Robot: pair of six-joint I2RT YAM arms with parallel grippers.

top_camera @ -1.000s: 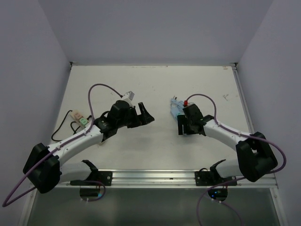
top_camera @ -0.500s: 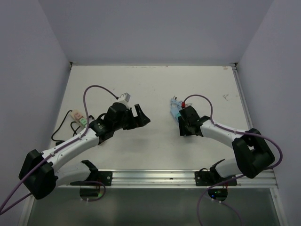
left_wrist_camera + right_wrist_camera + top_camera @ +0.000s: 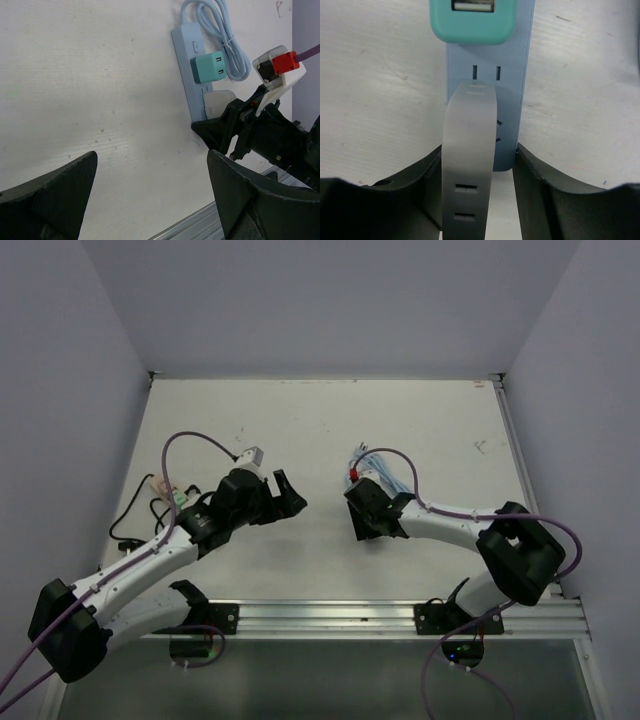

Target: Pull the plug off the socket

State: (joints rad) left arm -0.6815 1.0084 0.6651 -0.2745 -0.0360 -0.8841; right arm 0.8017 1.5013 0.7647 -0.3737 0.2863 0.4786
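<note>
Right arm (image 3: 450,518) shifted left, jaws clamping power strip (image 3: 184,55), left arm (image 3: 150,555) withdrawn

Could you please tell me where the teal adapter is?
The teal square adapter is plugged into the light blue power strip, upper right in the left wrist view, beside the coiled cable and next to a white plug.

Bare table (image 3: 100,75) lies open between the left hand (image 3: 292,490) and the power strip (image 3: 187,37). The right hand (image 3: 478,155) blocks the strip's near-edge end, and the coiled cable (image 3: 228,44) crowds its far-edge end.
</note>
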